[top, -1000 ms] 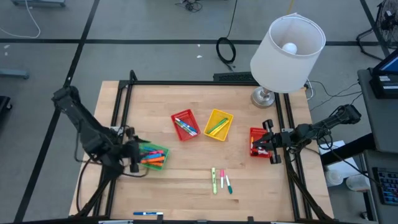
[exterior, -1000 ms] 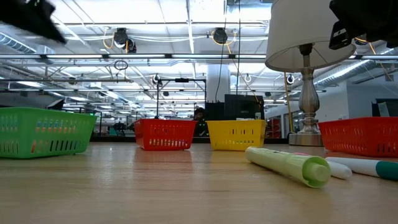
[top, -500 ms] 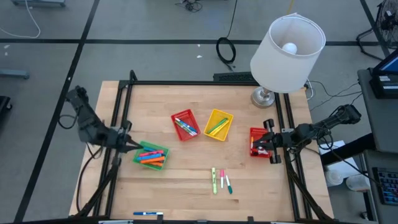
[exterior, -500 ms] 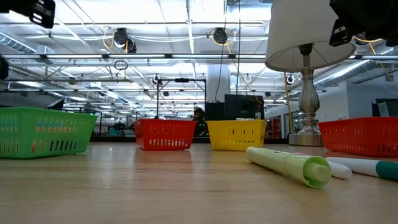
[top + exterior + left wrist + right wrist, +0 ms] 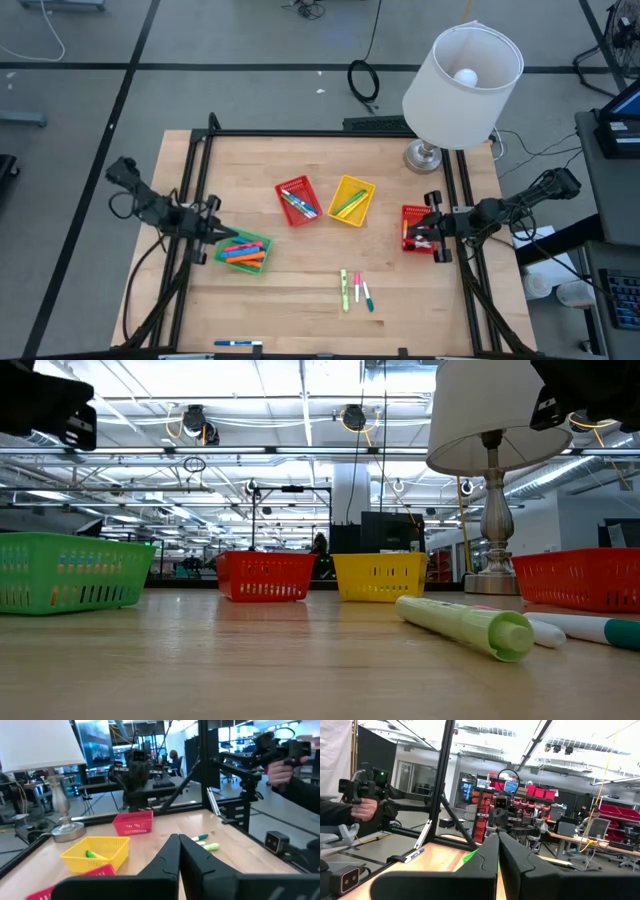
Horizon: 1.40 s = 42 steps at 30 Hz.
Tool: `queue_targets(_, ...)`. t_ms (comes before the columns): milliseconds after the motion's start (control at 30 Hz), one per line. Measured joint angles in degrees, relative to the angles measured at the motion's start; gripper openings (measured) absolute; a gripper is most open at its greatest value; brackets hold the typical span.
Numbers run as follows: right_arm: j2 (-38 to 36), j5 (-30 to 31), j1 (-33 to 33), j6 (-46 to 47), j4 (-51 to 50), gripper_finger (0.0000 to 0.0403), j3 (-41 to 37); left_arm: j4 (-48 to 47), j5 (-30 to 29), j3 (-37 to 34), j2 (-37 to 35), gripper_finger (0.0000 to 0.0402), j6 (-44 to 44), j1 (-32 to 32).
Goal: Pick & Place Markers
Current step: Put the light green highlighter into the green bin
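Both claws clenched, nothing held.
Left claw [image 5: 222,233] hovers at the green basket's [image 5: 243,252] 10 o'clock rim; right claw [image 5: 418,231] sits over the right red basket [image 5: 412,215]. Three markers [image 5: 355,290] lie on the surface [image 5: 300,310] toward 6 o'clock.

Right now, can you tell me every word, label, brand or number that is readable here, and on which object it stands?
None can be read.
Markers: any print is too small.
Screens behind the table: blurred, nothing legible.
Green basket, lamp: no text visible.
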Motion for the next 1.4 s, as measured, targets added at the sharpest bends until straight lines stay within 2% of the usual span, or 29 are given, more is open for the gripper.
queue_targets(100, 0.4, 0.0, 0.0, 0.2, -0.1, 0.0, 0.0, 1.5, 0.6, -1.7, -0.1, 0.0002, 0.5, 0.8)
queue_targets(267, 1.3, 0.0, 0.0, 0.3, 0.2, 0.0, 0.0, 2.9, 7.0, -3.0, 0.1, 0.0001, -0.9, 2.7)
queue_targets(433, 3.0, 0.0, 0.0, 1.2, 0.6, 0.0, 0.0, 2.8, 8.5, -3.0, 0.1, 0.0001, 1.9, 4.6)
queue_targets(600, 5.1, 0.0, 0.0, 2.0, 1.7, 0.0, 0.0, 2.5, 16.6, -3.1, 0.1, 0.0005, 1.0, 6.9)
queue_targets(800, 7.9, -0.2, 0.0, 2.0, 2.2, 0.0, 0.0, 1.8, 17.0, -3.0, 0.1, 0.0002, 3.1, 7.7)
queue_targets(967, 11.2, 0.3, 0.0, 3.2, 3.3, 0.0, 0.0, 1.8, 15.0, -3.0, 0.1, 0.0019, 4.4, 7.7)
queue_targets(1033, 12.8, 3.5, 0.0, 3.5, 5.1, 0.0, 0.0, 1.9, 14.0, -3.0, 0.1, 0.0023, 4.4, 7.7)
queue_targets(1200, 16.6, 16.7, -0.1, 6.5, 5.8, 0.0, 0.3, 1.9, 13.6, -3.0, 0.1, 0.002, 4.8, 7.7)
queue_targets(1400, 24.5, 18.0, 0.6, 11.4, 5.9, 0.0, 5.1, 2.3, 13.4, -3.0, 0.1, 0.0004, 4.5, 7.7)
